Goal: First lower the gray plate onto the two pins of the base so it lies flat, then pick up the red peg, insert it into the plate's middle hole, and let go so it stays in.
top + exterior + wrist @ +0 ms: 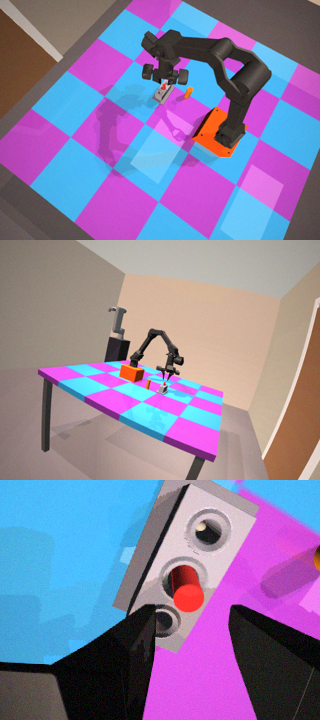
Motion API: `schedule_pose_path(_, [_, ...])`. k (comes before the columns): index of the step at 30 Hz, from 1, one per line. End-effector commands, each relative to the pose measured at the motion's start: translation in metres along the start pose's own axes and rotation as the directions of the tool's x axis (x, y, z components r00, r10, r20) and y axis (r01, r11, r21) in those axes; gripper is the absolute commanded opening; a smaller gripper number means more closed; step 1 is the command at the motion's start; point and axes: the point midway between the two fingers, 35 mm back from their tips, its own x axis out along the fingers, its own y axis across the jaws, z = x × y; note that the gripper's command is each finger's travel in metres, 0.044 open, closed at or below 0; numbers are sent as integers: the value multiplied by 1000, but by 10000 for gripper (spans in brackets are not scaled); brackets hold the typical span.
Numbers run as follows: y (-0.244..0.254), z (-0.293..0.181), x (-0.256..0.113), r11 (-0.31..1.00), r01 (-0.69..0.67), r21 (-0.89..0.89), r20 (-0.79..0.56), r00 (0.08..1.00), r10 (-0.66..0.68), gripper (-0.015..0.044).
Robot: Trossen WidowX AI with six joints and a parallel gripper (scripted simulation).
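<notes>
The gray plate (157,94) (162,388) (220,566) is a block with three holes in a row. It looks flat on the wider gray base (169,94) (162,392) (148,550). A pale pin tip (201,526) shows in the plate's upper hole in the wrist view; the lower hole looks dark. The red peg (163,86) (164,383) (188,594) stands in the middle hole with a short part above the plate; its depth inside is hidden. My gripper (165,380) (192,614) is open and empty, its fingertips apart just above the peg's top and not touching it.
An orange cylinder (188,93) (148,384) (317,558) stands upright beside the base, on the side toward my arm's orange mount (210,129) (131,374). The table top is a magenta and blue checkerboard. Another robot (118,320) on a dark pedestal stands beyond the table.
</notes>
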Motion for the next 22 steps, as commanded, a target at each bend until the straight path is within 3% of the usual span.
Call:
schedule_pose_path(1, [0, 0, -4, 1000, -3, -2, -4, 1000, 3, 150])
schedule_pose_path(22, [-3, 2, -20, 1000, -3, -2, -3, 1000, 3, 150])
